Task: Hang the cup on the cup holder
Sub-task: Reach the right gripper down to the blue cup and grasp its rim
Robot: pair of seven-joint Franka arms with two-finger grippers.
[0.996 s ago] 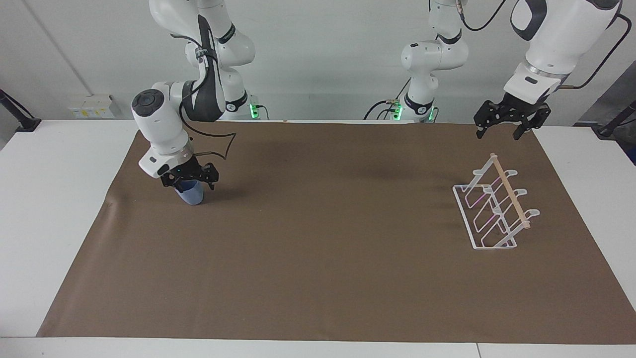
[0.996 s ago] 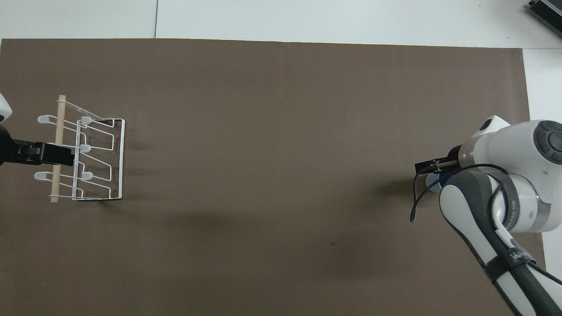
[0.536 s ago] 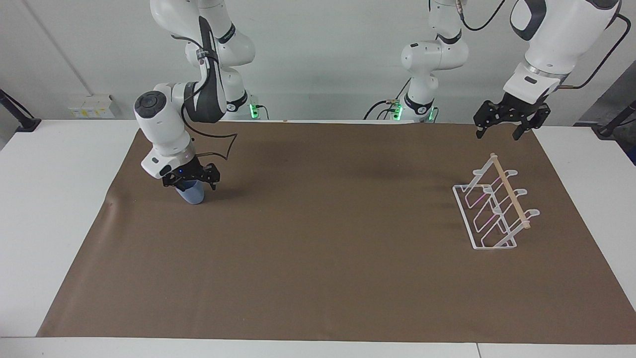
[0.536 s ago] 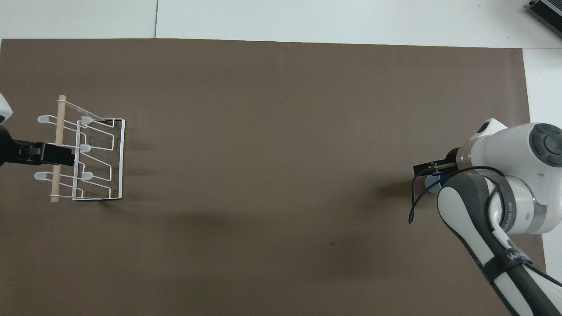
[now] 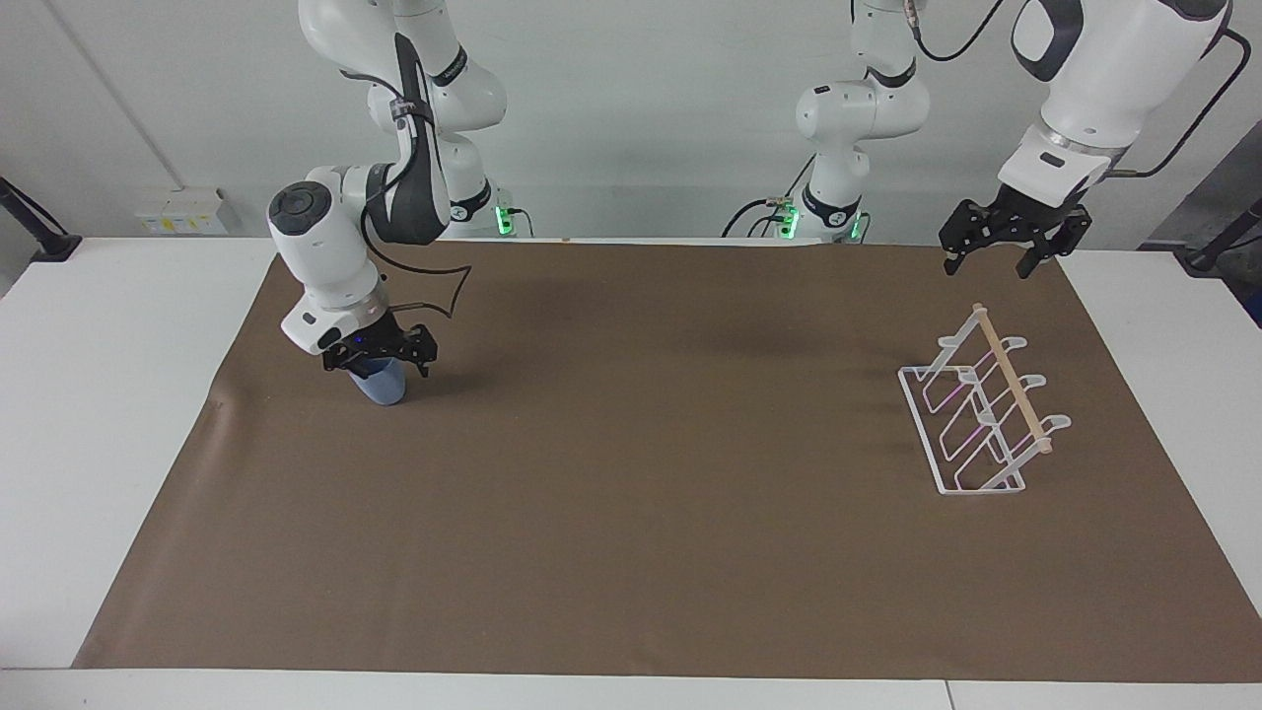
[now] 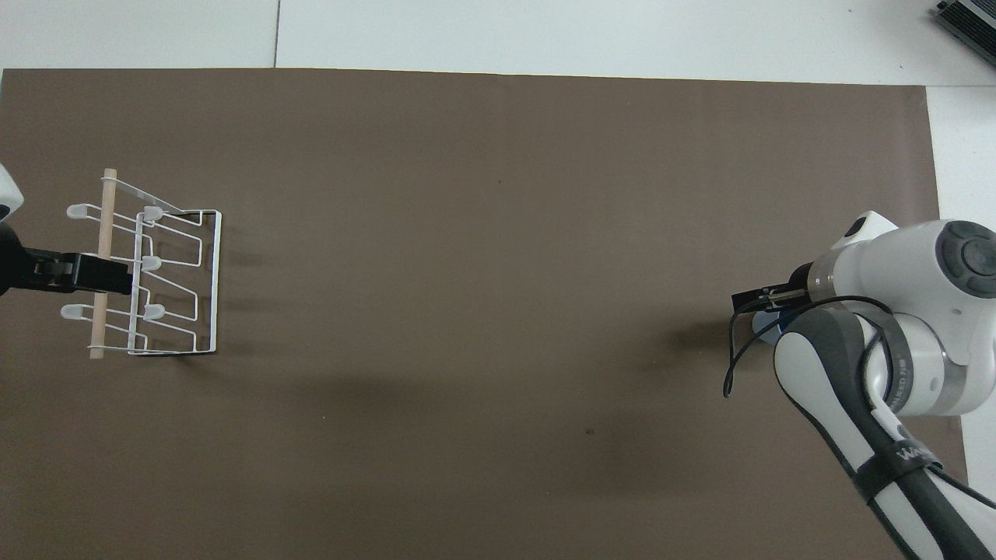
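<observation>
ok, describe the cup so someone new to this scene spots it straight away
Start at the brown mat covering the table and go to the right arm's end of it, away from the white wire rack at the left arm's end. The cup sits on the mat directly under the right end effector, whose fingers flank its top. It is the only light-blue thing there: small, tapered and handleless.
</observation>
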